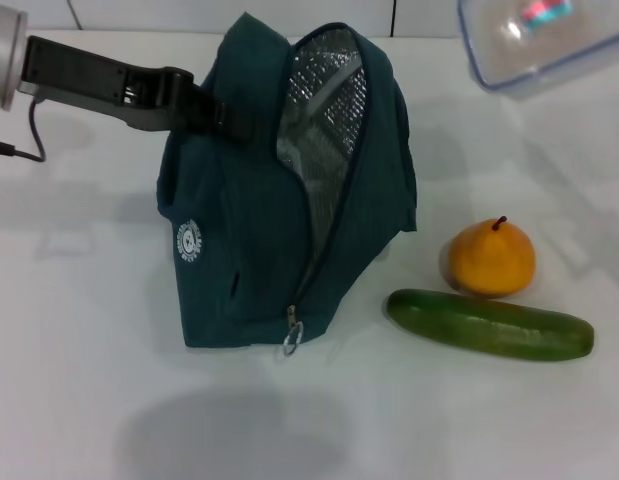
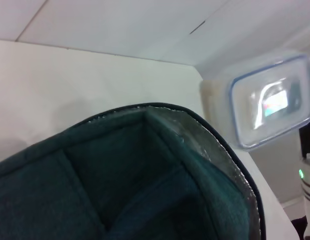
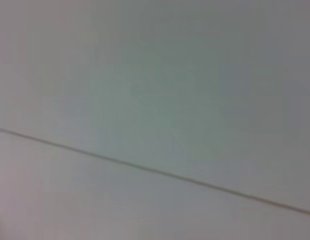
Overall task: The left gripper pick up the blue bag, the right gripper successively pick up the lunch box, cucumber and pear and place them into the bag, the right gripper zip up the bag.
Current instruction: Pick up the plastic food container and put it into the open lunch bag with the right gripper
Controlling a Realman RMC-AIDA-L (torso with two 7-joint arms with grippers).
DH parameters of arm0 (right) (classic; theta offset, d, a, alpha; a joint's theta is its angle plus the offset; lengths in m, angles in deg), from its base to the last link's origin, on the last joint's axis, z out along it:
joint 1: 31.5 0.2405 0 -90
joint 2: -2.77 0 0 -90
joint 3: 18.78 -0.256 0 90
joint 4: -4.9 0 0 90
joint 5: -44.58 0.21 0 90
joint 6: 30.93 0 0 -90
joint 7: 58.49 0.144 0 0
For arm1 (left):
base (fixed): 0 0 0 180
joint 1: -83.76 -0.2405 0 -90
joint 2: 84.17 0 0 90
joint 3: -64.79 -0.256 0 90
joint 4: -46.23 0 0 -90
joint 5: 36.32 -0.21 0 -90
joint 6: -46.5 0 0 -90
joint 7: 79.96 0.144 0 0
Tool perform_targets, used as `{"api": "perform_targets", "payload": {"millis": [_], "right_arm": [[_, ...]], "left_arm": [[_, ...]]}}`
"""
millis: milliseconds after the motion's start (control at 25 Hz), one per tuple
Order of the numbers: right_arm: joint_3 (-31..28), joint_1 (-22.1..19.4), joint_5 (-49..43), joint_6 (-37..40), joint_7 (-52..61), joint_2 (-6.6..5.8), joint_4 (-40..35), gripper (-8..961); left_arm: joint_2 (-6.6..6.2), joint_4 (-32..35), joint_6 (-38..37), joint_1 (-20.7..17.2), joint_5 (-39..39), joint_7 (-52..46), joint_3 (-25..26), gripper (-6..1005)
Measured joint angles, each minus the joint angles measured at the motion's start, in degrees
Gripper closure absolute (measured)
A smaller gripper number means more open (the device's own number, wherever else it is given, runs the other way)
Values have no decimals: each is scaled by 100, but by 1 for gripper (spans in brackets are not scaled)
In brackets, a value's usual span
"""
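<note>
We hold the blue bag (image 1: 279, 190) upright by the fabric beside its opening, the left gripper (image 1: 194, 105) clamped on it, mouth agape for the airborne lunch box (image 1: 544, 40); the right gripper's fingers we cannot see.

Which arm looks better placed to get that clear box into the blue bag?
The right. The lunch box is already raised on the robot's right side, above the pear, though its holder is out of view. The left gripper is busy at the blue bag, whose mouth gapes open.
</note>
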Motion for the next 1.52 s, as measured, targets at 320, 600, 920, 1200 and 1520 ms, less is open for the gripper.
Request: {"api": "perform_targets", "payload": {"millis": [320, 600, 920, 1200, 1520], "right_arm": [[141, 638, -35, 100, 140, 0, 47, 858], [508, 1079, -20, 80, 195, 0, 158, 857], [970, 1323, -42, -142, 198, 0, 261, 857], [1445, 1230, -42, -235, 200, -1, 261, 858], [2083, 1052, -42, -465, 199, 0, 184, 858]], "left_arm": [[56, -44, 66, 96, -5, 5, -16, 960], [109, -47, 115, 148, 4, 6, -17, 960], [148, -47, 125, 147, 103, 54, -16, 960], [195, -47, 130, 100, 130, 61, 15, 960], [235, -47, 130, 91, 174, 60, 25, 960]]}}
